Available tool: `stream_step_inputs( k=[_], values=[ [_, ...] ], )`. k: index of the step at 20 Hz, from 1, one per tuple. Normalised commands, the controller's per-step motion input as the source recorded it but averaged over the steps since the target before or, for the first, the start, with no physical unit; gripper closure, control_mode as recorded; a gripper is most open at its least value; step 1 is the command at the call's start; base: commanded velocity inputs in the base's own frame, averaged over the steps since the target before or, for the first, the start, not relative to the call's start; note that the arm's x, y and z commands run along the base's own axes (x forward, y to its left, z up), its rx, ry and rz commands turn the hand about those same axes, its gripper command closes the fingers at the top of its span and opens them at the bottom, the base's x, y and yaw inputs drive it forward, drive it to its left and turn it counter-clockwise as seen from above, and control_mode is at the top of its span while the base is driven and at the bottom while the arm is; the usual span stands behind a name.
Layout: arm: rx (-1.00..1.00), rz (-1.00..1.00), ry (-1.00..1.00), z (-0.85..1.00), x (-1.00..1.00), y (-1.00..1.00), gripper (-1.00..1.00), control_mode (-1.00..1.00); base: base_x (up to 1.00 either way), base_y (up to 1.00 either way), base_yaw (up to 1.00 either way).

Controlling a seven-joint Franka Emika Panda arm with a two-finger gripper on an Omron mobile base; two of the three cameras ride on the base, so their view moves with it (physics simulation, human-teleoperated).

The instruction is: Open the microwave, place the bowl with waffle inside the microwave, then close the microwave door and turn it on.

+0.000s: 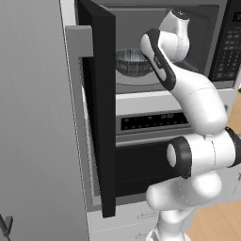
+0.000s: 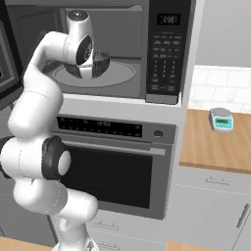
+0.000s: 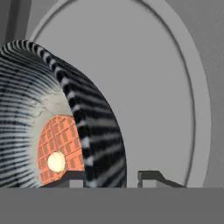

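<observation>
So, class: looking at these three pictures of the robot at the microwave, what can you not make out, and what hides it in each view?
- Bowl, left base view: its right side, behind the arm.
- Waffle, hand view: part of it, behind the bowl's wall.
- Hand, hand view: whether its fingertips touch the bowl's rim.
- Keypad labels, right base view: too small.
- Microwave door, left base view: its window, seen edge-on.

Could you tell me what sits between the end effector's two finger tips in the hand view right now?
The rim and striped wall of the bowl stand between the end effector finger tips, one tip inside by the waffle, one outside over the turntable.
</observation>
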Motion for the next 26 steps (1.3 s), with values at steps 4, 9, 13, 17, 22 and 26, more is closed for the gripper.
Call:
stream_step_inputs(
  k=[4,9,13,17,22,26],
  values=[
    [0.16,0.02,-0.39,0.00,-0.56,-0.25,-1.00,-1.00,0.00,0.00,0.00],
    [0.15,0.03,-0.35,-0.07,-1.00,-0.45,-1.00,-1.00,0.00,0.00,0.00],
    [0.07,0.06,-0.32,-0.24,-1.00,-0.47,-1.00,-1.00,0.00,0.00,0.00],
    [-0.07,0.03,-0.20,-0.37,-1.00,-0.12,-1.00,-1.00,0.00,0.00,0.00],
    [-0.32,0.00,-0.10,-0.58,-1.00,0.00,-1.00,-1.00,0.00,0.00,0.00],
    [-0.40,0.00,-0.06,-0.75,-0.98,0.00,-1.00,-1.00,0.00,0.00,0.00]
  ],
)
